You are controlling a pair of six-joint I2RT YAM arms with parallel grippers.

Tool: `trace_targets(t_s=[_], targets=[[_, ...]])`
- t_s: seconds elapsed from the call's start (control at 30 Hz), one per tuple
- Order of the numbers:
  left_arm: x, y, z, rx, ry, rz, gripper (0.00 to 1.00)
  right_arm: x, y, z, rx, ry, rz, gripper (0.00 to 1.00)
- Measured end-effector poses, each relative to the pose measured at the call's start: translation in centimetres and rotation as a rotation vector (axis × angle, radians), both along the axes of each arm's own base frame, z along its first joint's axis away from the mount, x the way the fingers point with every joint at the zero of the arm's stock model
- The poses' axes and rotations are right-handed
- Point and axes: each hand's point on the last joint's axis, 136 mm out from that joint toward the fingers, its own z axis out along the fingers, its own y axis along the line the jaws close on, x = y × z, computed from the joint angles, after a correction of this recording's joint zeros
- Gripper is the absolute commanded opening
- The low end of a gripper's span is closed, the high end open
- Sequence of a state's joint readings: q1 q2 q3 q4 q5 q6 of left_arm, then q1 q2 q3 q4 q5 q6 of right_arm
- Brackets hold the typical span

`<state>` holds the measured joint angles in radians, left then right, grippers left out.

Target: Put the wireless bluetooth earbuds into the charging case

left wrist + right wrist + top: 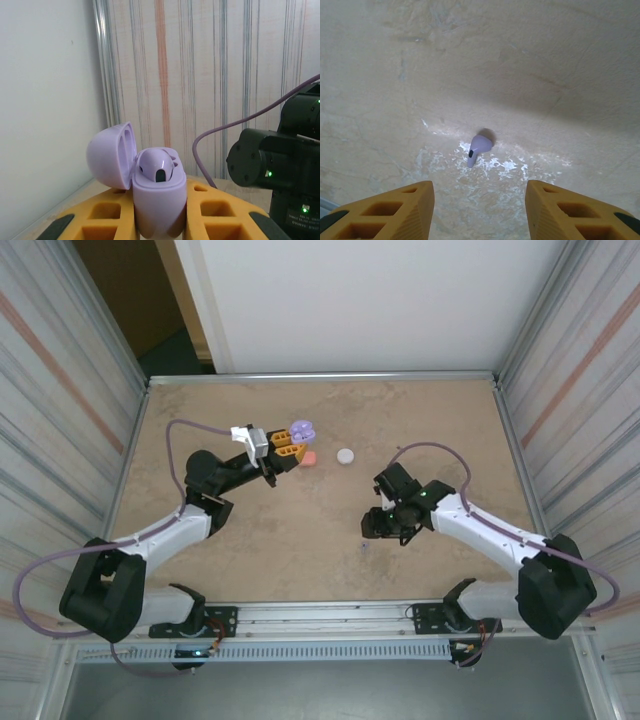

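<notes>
The purple charging case point(159, 200) stands upright with its lid open, and my left gripper point(160, 222) is shut on its body between the yellow fingers point(112, 220). One purple earbud point(159, 167) sits in the case. In the top view the case point(302, 430) is held up at the table's back middle by the left gripper point(290, 447). A second purple earbud point(479, 148) lies loose on the table, just ahead of my right gripper point(479, 202), which is open with nothing between its fingers. From above, that earbud point(362, 546) is a tiny speck beside the right gripper point(373, 527).
A white round case point(346, 456) and a small pink thing point(308, 458) lie on the table to the right of the left gripper. Metal rails and corrugated walls point(60, 390) enclose the beige table point(300, 560). The right arm point(275, 165) appears beyond the purple case.
</notes>
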<state>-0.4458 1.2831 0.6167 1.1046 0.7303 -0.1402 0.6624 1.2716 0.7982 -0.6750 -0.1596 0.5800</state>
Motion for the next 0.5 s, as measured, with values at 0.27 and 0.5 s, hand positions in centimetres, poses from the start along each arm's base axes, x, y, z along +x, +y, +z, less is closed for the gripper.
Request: trace_targets(t_s=[0.27, 0.5], targets=[[0.0, 0.0, 0.0, 0.0, 0.0, 0.0, 0.0, 0.4, 1.4, -1.6, 0.015, 0.036, 0.004, 0.5], [0.0, 0.0, 0.0, 0.0, 0.0, 0.001, 0.0, -0.3, 1.6, -4.5, -0.035, 0.129, 0.017, 0.46]])
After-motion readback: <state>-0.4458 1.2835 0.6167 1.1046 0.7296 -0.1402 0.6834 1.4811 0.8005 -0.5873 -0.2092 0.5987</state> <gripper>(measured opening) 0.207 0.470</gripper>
